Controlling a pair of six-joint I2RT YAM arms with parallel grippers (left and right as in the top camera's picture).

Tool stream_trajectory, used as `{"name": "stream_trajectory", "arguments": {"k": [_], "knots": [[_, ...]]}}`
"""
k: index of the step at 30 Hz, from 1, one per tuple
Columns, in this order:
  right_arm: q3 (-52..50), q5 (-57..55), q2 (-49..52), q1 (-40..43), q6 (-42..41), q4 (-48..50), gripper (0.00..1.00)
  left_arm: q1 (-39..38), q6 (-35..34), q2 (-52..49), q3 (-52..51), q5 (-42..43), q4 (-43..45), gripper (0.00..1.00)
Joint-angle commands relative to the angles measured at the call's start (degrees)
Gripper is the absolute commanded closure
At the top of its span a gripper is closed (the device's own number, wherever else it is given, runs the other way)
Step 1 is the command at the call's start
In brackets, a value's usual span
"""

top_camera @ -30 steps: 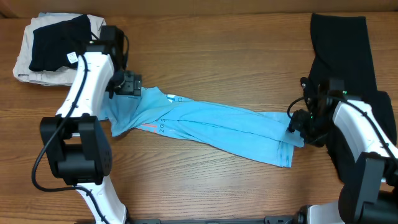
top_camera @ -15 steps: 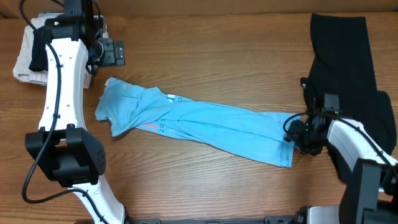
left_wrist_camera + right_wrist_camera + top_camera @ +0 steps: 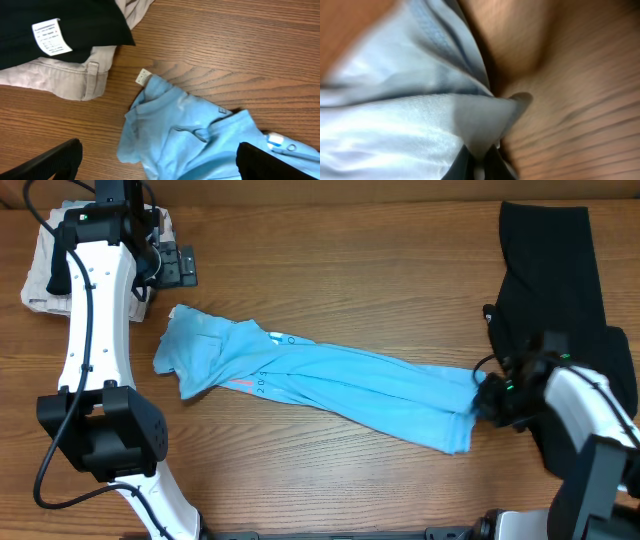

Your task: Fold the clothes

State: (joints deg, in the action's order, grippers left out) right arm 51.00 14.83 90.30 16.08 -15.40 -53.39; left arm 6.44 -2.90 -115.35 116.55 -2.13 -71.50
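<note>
A light blue T-shirt (image 3: 330, 385) lies bunched in a long diagonal strip across the wooden table, its collar end (image 3: 185, 130) at the left. My right gripper (image 3: 483, 401) is shut on the shirt's right hem; the right wrist view shows the blue cloth (image 3: 420, 125) pinched between the two dark fingers (image 3: 456, 167). My left gripper (image 3: 178, 265) hangs open above the table, up and left of the collar end, holding nothing. Its two fingertips (image 3: 52, 162) frame the shirt from above. A long black garment (image 3: 555, 290) lies at the right edge, partly under my right arm.
A stack of folded clothes sits at the back left corner: a beige garment (image 3: 40, 275) with a black one (image 3: 65, 20) on top bearing a white label (image 3: 50, 36). Bare wood (image 3: 350, 280) stretches behind the shirt.
My right gripper has closed on the shirt's right hem. My left arm has let go of the collar end and pulled back up toward the back left.
</note>
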Motion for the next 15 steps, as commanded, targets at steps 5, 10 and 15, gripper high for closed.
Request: {"name": "stream_trajectory", "arguments": {"k": [5, 10, 15], "knots": [[15.26, -1.25, -6.12, 6.19, 6.75, -8.46, 0.96, 0.42, -0.55, 1.49, 0.92, 0.07, -0.13, 0.00], [21.64, 0.31, -6.14, 3.74, 11.61, -13.07, 0.96, 0.39, -0.59, 1.49, 0.92, 0.31, -0.15, 0.00], [22.73, 0.81, -6.12, -3.72, 10.69, -13.09, 0.96, 0.39, -0.57, 1.46, 0.92, 0.26, -0.87, 0.00]]}}
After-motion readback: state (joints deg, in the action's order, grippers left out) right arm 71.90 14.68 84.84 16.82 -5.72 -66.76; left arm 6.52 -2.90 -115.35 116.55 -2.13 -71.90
